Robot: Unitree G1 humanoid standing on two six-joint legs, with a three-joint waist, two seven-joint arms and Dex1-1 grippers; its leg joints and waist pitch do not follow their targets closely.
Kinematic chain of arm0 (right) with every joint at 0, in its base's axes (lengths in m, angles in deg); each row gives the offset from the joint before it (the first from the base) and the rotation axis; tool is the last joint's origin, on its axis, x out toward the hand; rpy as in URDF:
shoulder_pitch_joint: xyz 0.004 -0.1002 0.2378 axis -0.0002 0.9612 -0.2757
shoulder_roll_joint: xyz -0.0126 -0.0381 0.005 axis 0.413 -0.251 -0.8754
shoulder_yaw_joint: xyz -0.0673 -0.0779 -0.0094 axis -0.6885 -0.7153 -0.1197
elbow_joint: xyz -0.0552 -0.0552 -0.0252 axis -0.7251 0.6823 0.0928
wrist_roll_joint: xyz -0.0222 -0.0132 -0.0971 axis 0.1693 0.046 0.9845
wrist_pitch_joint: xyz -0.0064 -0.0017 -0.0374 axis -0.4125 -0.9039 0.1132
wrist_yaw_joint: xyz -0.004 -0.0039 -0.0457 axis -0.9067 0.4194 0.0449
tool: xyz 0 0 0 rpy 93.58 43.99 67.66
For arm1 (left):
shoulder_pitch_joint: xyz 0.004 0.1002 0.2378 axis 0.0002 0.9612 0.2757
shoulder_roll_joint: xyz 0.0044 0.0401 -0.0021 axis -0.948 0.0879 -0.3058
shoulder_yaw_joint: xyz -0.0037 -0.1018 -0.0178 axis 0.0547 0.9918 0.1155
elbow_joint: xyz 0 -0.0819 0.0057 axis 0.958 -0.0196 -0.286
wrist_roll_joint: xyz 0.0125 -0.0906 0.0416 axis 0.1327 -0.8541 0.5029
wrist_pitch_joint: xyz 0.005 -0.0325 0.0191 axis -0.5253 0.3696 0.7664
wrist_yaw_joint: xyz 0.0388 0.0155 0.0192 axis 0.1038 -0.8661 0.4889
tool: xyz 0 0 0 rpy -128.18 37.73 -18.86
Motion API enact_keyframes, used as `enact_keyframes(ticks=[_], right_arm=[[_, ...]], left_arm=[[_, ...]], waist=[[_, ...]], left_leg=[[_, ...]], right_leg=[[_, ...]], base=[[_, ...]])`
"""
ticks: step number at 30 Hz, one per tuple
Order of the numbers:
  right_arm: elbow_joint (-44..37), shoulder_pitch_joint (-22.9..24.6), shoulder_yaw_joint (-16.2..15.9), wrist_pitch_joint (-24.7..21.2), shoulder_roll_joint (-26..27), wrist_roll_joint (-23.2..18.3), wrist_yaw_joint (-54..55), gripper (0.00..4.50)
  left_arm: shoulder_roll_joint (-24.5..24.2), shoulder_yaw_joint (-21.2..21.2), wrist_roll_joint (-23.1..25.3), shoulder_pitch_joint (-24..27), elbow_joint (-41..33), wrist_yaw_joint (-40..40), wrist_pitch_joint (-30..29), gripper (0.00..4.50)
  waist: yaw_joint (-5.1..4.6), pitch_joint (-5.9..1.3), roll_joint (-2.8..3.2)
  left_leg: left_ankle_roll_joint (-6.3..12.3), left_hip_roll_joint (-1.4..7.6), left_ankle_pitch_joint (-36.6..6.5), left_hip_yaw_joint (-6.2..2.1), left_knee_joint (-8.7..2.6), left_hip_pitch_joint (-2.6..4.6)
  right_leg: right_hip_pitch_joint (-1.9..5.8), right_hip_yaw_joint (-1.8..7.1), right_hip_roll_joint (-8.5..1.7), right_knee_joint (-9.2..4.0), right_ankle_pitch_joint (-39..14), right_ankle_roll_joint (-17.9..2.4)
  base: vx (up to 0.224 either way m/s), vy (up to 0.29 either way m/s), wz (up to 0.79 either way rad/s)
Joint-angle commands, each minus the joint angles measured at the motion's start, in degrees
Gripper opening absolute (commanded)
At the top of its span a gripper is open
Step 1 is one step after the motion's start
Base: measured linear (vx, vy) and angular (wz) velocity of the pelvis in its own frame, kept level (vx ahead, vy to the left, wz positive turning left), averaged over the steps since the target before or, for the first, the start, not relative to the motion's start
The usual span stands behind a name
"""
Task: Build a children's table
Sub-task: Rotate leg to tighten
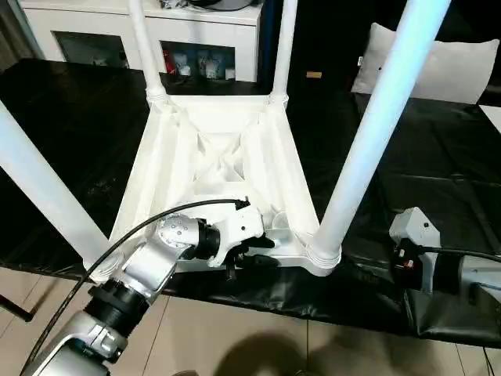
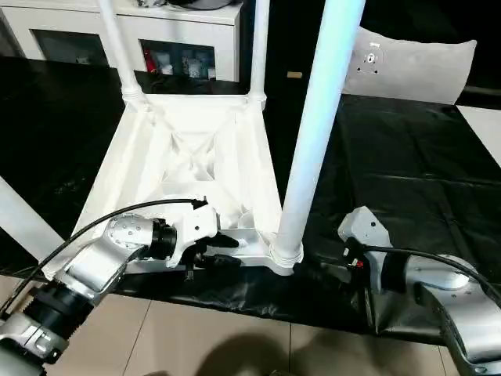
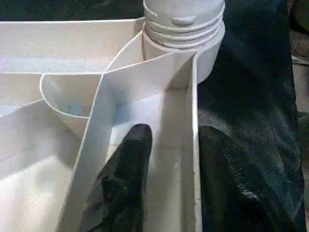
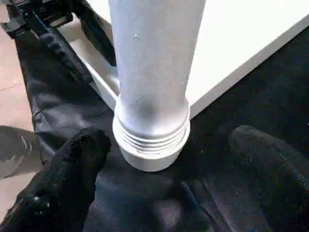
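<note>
The children's table lies upside down on black cloth, its ribbed white tabletop (image 1: 227, 149) facing up. Legs stand in all the corner sockets, the near-right leg (image 1: 376, 117) tallest in view. My left gripper (image 1: 249, 254) is at the tabletop's near rim. In the left wrist view its fingers (image 3: 137, 145) straddle the rim wall (image 3: 195, 145), one inside and one outside, with a gap on the inner side. My right gripper (image 2: 350, 254) sits low beside the near-right leg's base (image 4: 152, 145), its fingers wide apart on either side and not touching it.
A white cabinet (image 1: 196, 39) with glass doors stands behind the table. A white cushion (image 1: 438, 66) lies at the back right. The black cloth (image 1: 438, 157) hangs over the near edge above the tiled floor (image 1: 235, 337). A black cable arcs over my left forearm.
</note>
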Motion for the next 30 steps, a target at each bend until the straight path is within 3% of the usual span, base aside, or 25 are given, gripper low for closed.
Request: enact_keyframes(ticks=[1, 7, 9, 13, 15, 18, 23, 29, 30], right_arm=[[-1.38, 0.18, 0.77, -0.23, -0.21, -0.74, 0.19, 4.50], [-2.33, 0.61, 0.91, -1.07, 0.04, -0.53, 0.66, 4.50], [-2.48, 0.62, 0.96, -1.23, 0.22, -0.73, 0.79, 4.50], [-2.75, 0.06, 0.80, -1.75, 0.91, -1.04, 1.78, 4.50], [-2.55, -0.48, 0.64, -1.86, 1.22, -0.94, 2.05, 4.50], [-1.41, -2.16, 0.20, -1.43, 2.15, -0.64, 2.54, 4.50], [0.73, -5.03, -1.26, -0.24, 4.62, -2.90, -0.14, 4.50], [4.19, -7.85, -4.26, 0.67, 5.02, -3.79, -6.36, 4.02], [5.54, -8.71, -5.16, 1.02, 4.91, -3.64, -8.05, 3.77]], left_arm=[[-1.10, -0.56, 1.68, -0.26, 1.75, 0.09, -0.29, 1.26], [-1.32, -1.14, 1.85, -0.21, 1.40, 1.60, -0.56, 0.88], [-0.99, -1.00, 1.55, -0.19, 1.23, 1.55, -1.64, 0.54], [-0.22, -0.89, 1.36, -0.49, 1.91, 1.41, -3.03, 0.44], [-0.39, -1.24, 2.08, -0.54, 2.54, 1.41, -2.90, 0.12], [-1.09, -1.60, 2.98, -0.51, 3.14, 1.46, -2.46, 0.04], [-2.96, -2.26, 3.78, -0.95, 2.71, 4.02, -0.91, 0.04], [-5.49, -3.01, 3.08, -1.29, 2.37, 9.53, 3.51, 0.00], [-6.15, -3.19, 2.58, -1.40, 2.30, 11.38, 4.56, 0.00]], waist=[[0.35, -3.47, -1.03], [0.32, -3.49, -0.88], [0.36, -3.50, -0.86], [0.33, -3.57, -0.81], [0.30, -3.54, -0.81], [0.26, -3.47, -0.78], [0.00, -3.57, -0.75], [-0.02, -3.87, -0.55], [0.00, -3.93, -0.74]], left_leg=[[4.73, 2.50, -5.67, -0.72, -3.68, -0.55], [4.29, 2.52, -6.02, -0.77, -3.70, -0.52], [4.30, 2.54, -5.83, -0.77, -3.69, -0.47], [4.50, 2.49, -5.15, -0.77, -3.67, -0.52], [4.56, 2.48, -5.56, -0.75, -3.65, -0.47], [4.10, 2.42, -6.75, -0.72, -3.71, -0.36], [3.68, 2.43, -7.19, -0.88, -3.86, -0.55], [4.39, 2.63, -5.31, -0.81, -3.73, -0.43], [4.54, 2.62, -4.93, -0.79, -3.70, -0.45]], right_leg=[[3.34, 2.55, -4.38, -4.78, -13.44, -9.51], [3.29, 2.54, -4.39, -4.85, -14.44, -9.16], [3.28, 2.52, -4.35, -4.77, -13.86, -9.46], [3.33, 2.52, -4.31, -4.66, -12.73, -9.75], [3.29, 2.50, -4.30, -4.71, -12.98, -9.85], [3.17, 2.48, -4.37, -5.02, -16.35, -9.03], [3.21, 2.41, -4.41, -5.08, -17.50, -8.48], [3.26, 2.47, -4.37, -4.35, -11.62, -10.83], [3.29, 2.44, -4.38, -4.27, -10.78, -11.10]], base=[[0.000, 0.000, 0.00], [0.000, 0.000, 0.00], [0.000, 0.000, 0.00], [0.000, 0.000, 0.00], [0.000, 0.000, 0.00], [0.000, 0.000, 0.00], [0.000, 0.000, 0.00], [0.000, 0.000, 0.00], [0.000, 0.000, 0.00]])
